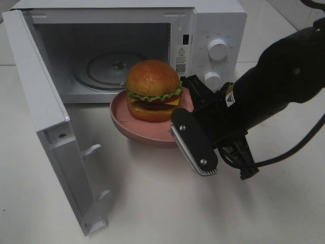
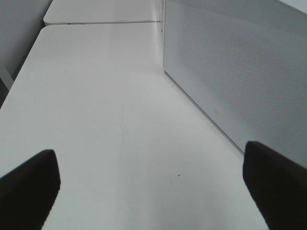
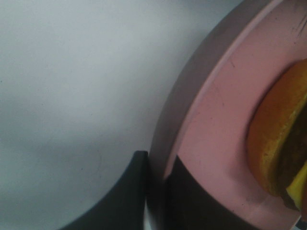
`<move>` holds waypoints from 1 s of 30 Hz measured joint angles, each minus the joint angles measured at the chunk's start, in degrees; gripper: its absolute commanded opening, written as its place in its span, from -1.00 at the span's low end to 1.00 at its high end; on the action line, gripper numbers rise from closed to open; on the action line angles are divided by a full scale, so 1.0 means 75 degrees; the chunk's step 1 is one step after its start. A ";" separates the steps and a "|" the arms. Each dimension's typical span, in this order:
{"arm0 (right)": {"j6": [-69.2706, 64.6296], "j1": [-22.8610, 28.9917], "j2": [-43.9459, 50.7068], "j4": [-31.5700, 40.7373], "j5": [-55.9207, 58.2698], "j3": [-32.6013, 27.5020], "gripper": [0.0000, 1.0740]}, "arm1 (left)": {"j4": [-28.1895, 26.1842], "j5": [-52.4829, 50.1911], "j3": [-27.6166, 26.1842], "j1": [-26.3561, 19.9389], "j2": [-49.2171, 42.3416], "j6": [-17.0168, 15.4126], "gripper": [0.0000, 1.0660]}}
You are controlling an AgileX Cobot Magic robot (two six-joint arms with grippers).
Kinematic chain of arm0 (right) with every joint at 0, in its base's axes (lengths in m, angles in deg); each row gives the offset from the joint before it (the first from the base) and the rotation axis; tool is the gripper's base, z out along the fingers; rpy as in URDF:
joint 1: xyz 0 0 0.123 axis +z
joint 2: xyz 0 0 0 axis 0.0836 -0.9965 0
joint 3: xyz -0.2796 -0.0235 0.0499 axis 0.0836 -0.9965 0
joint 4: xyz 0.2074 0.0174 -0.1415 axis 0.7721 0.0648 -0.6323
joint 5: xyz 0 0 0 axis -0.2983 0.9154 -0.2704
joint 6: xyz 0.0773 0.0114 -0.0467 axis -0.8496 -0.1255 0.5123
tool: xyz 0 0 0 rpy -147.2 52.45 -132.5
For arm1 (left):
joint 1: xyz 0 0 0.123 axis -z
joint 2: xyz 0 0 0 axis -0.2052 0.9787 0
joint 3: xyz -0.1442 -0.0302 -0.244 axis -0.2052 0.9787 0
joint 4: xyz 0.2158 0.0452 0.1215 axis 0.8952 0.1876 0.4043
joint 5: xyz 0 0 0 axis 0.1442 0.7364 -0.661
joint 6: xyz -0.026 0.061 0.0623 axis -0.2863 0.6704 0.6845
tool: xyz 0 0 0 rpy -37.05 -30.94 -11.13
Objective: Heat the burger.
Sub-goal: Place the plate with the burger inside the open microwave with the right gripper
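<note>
The burger (image 1: 153, 89), with a golden bun, lettuce and tomato, sits on a round pink plate (image 1: 144, 131) just in front of the open microwave (image 1: 216, 28). My right gripper (image 1: 184, 109) is shut on the plate's right rim. In the right wrist view one finger lies inside the rim and the other outside, with the right gripper (image 3: 156, 191) pinching the plate (image 3: 211, 120) beside the burger (image 3: 280, 139). The plate seems slightly raised off the table. My left gripper (image 2: 153, 191) is open and empty over bare table, and it does not show in the high view.
The microwave's door (image 1: 45, 112) swings out toward the front left. Its glass turntable (image 1: 109, 68) lies bare inside the cavity. A perforated white panel (image 2: 230, 62) stands close beside my left gripper. The right arm and its cable (image 1: 299, 142) fill the right side.
</note>
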 measured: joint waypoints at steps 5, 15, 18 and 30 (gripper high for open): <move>0.0038 0.0000 0.0000 0.0000 -0.0244 0.0000 -1.00 | 0.0000 0.0000 0.0000 0.0000 0.0000 0.0000 0.84; 0.0061 0.0000 -0.0053 0.0000 -0.0909 0.0000 -1.00 | 0.0000 0.0000 0.0000 0.0000 0.0000 0.0000 0.84; 0.0061 0.0000 -0.0130 0.0000 -0.1092 0.0000 -1.00 | 0.0000 0.0000 0.0000 0.0000 0.0000 0.0000 0.84; 0.0008 0.0122 -0.0756 0.0000 -0.1108 0.0542 -1.00 | 0.0000 0.0000 0.0000 0.0000 0.0000 0.0000 0.84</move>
